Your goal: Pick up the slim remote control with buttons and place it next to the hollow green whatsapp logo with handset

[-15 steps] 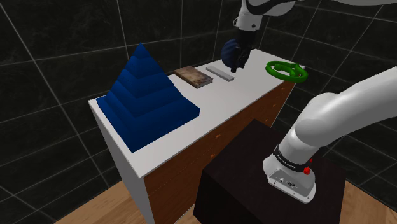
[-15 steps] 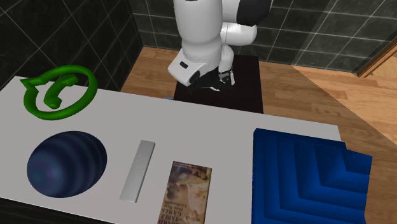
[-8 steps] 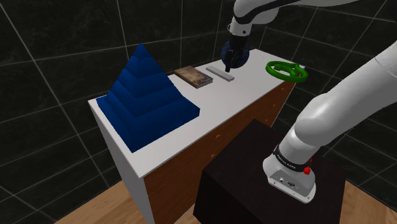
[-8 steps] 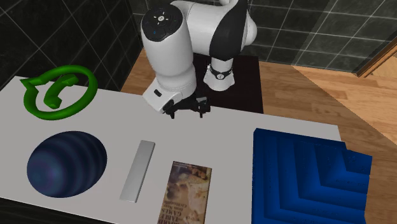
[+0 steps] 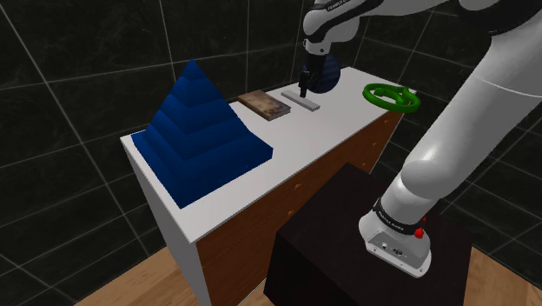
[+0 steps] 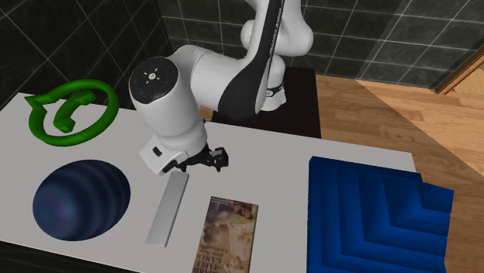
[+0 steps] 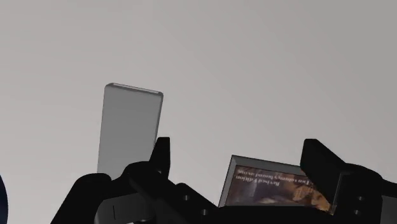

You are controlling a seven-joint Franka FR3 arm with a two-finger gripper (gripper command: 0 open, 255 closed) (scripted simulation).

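Pincer: the pincer (image 6: 203, 160) hangs low over the bench (image 6: 271, 163) with its two fingers wide apart and nothing between them that it holds
Pincer and remote: in the wrist view the pincer (image 7: 238, 151) is not centred on the remote (image 7: 130, 130); the grey slab lies outside one finger, and the book (image 7: 273, 188) shows between the two fingers
Remote, place: in the second exterior view the remote (image 6: 168, 208) lies flat on the bench at about 7 o'clock from the pincer, its near end just beside the fingers
Remote, long axis: it runs from about 1 o'clock to 7 o'clock in that view, nearly parallel to the book (image 6: 225, 236) at its 3 o'clock
Remote, pointing: it is drawn plain grey and no buttons show, so I cannot tell which end is the front
Neighbours: the blue sphere (image 6: 81, 200) is at 9 o'clock from the remote, the green logo (image 6: 111, 107) at about 10 o'clock, the blue stepped pyramid (image 6: 372, 209) well apart at 3 o'clock
Risk, descent: going straight down from here, I judge one finger would meet the remote's top or the book, because of the sideways offset
Risk, grip: the slab is thin and flat, so the fingers may slip over it
Risk, carry: the sphere stands beside the straight way from remote to logo; a low path could knock it and make it roll
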